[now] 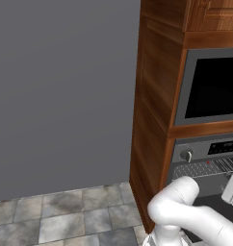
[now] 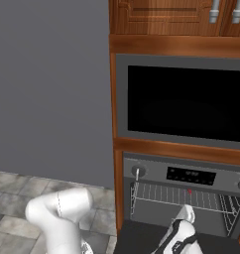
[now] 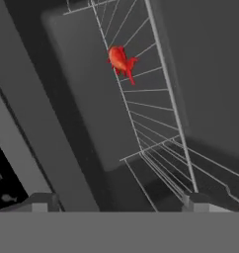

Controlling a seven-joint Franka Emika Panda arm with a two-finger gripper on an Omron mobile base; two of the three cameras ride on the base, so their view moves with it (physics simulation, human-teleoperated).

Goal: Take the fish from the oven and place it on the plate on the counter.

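Fish [image 3: 120, 61], small and orange-red with a forked tail, lies on the wire rack [image 3: 156, 123] inside the oven [image 2: 186, 196], and in the hand view it sits well beyond the gripper [image 3: 119, 201], far up the rack from the two dark tips and apart from them, with bare wires between. The pincer stands wide open with nothing between its fingers [image 3: 42, 201]; one tip shows at the lower left of that view and the other at the lower right, so the fish lies roughly along the line between them but much farther in. That view is rolled, so the rack's wires run steeply upward across it. In the right base view the fish appears as a tiny red speck [image 2: 190, 191] on the rack, toward the middle of the oven's open cavity, with the arm's white and dark hand just below and in front of it over the lowered dark door [image 2: 137, 238]. In the left base view the same red speck [image 1: 208, 163] rests on the rack below the oven's round knob [image 1: 187, 155] and display strip [image 1: 224, 147]. Above the oven sits a black-windowed microwave [image 2: 184, 101] in the wooden cabinet [image 1: 154, 96]. Grey wall [image 1: 65, 91] and tiled floor [image 1: 60, 216] lie to the left.
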